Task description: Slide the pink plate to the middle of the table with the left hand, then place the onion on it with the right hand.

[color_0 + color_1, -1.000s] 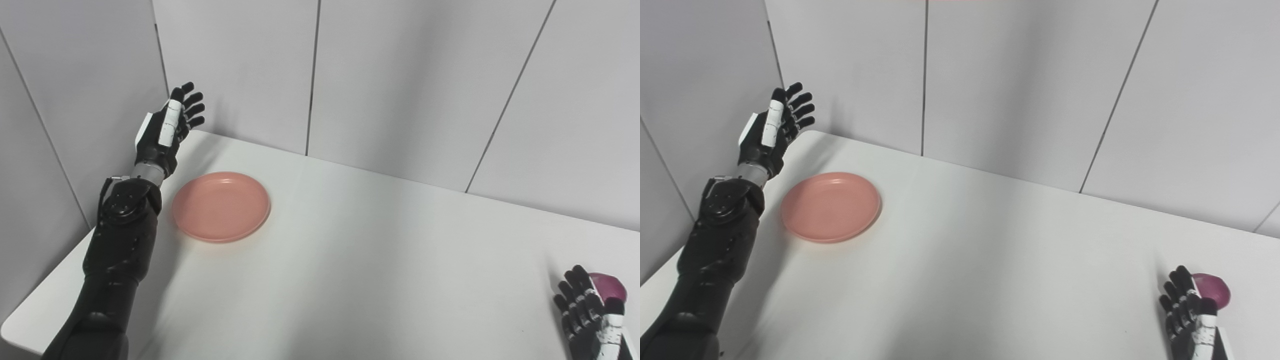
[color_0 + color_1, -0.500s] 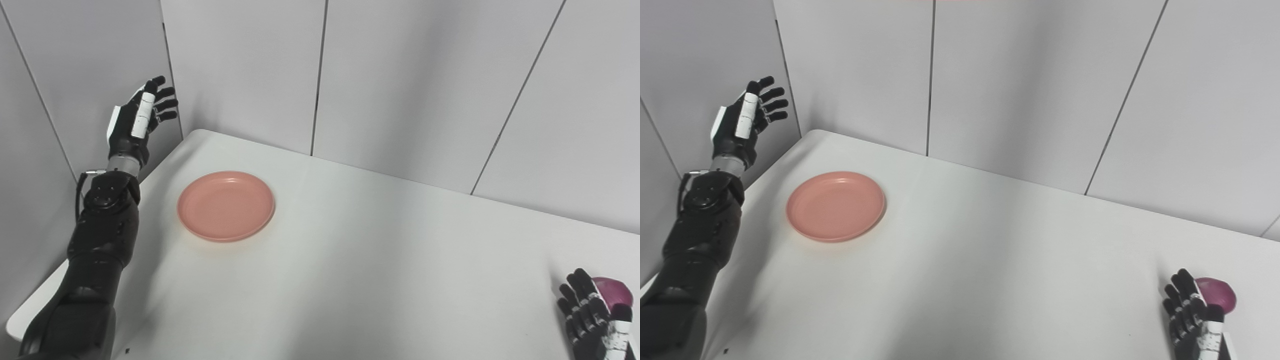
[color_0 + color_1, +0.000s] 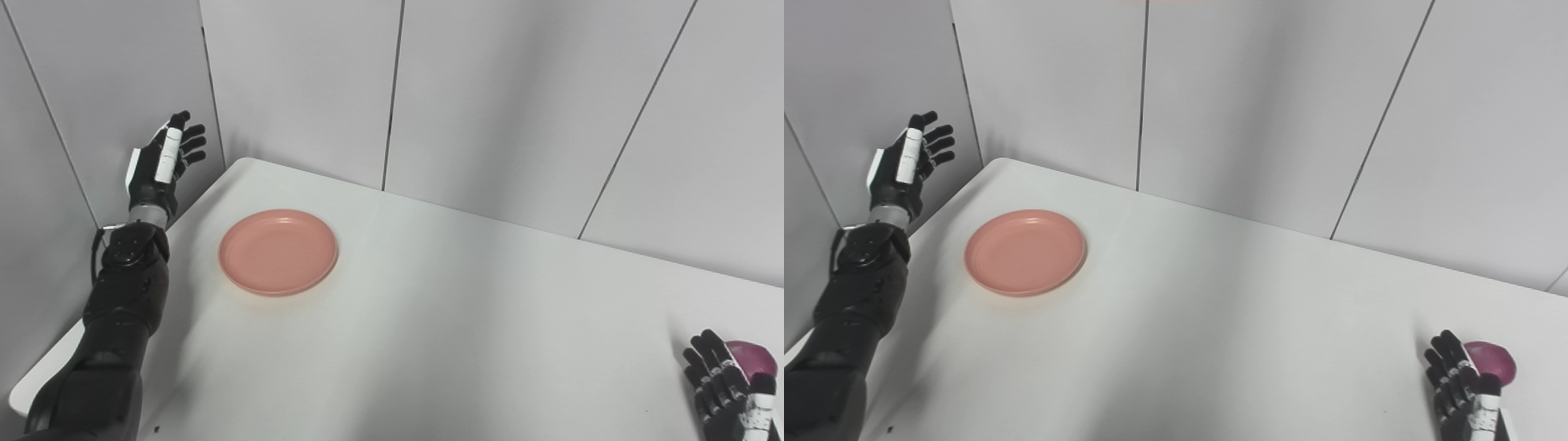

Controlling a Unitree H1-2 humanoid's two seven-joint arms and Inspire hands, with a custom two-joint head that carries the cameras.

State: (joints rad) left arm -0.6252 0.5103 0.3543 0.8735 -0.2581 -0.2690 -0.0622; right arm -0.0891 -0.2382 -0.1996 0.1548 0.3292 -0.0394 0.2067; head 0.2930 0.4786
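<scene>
A pink plate [image 3: 278,251] lies flat on the left part of the white table [image 3: 465,318]. My left hand [image 3: 161,164] is raised in the air beyond the table's left edge, up and left of the plate, half open with fingers spread and holding nothing. A purple onion [image 3: 754,359] rests near the table's right edge. My right hand [image 3: 726,389] stands just left of the onion at the bottom right corner, open and partly cut off by the frame; whether it touches the onion is unclear.
Grey wall panels [image 3: 490,104] close in the table at the back and on the left, and the left hand hangs close to the left panel. Bare white tabletop stretches between plate and onion.
The camera has shifted a little. My left hand moved left, from near the plate's rim out past the table's left edge, then dropped slightly. Plate, onion and right hand stayed put.
</scene>
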